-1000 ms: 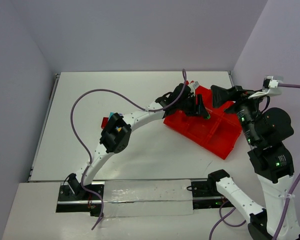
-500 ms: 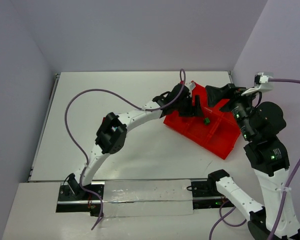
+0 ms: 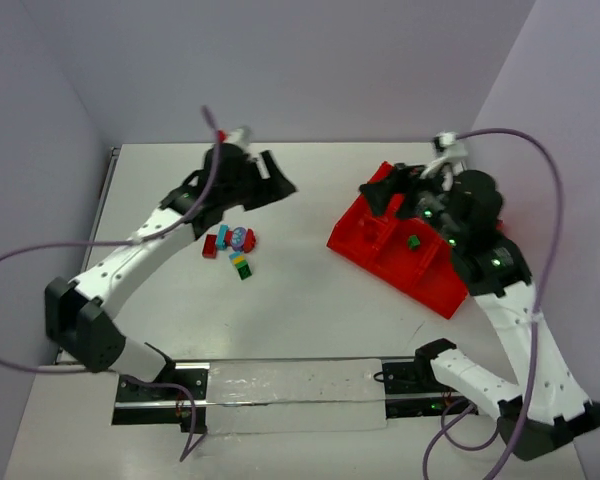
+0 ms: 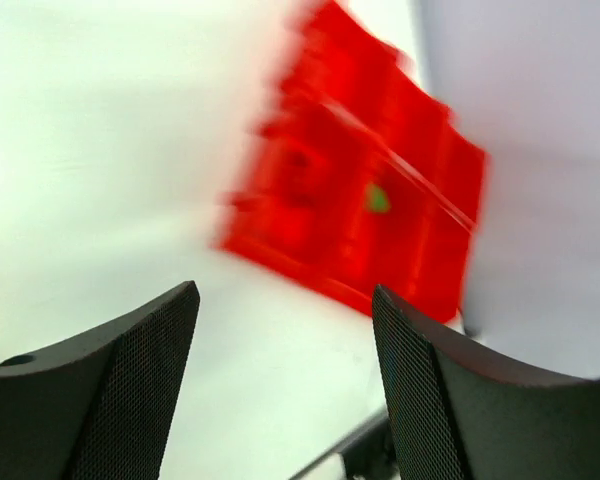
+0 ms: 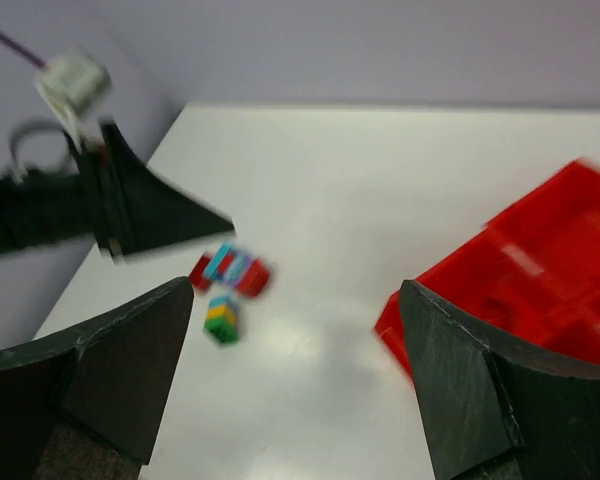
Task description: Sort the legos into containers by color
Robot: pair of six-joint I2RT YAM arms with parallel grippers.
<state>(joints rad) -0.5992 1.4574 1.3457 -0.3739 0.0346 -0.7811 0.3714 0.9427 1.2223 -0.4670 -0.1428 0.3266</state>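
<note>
Standing with jaws apart and empty, the left gripper hovers near the loose legos heaped well clear of the red tray, and should straddle one outlying brick squarely; the right gripper, spread wider, hangs over the tray.

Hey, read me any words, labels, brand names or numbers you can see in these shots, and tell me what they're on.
None readable. The red tray and the legos show no lettering, and both wrist views are too blurred for any fine print.
</note>
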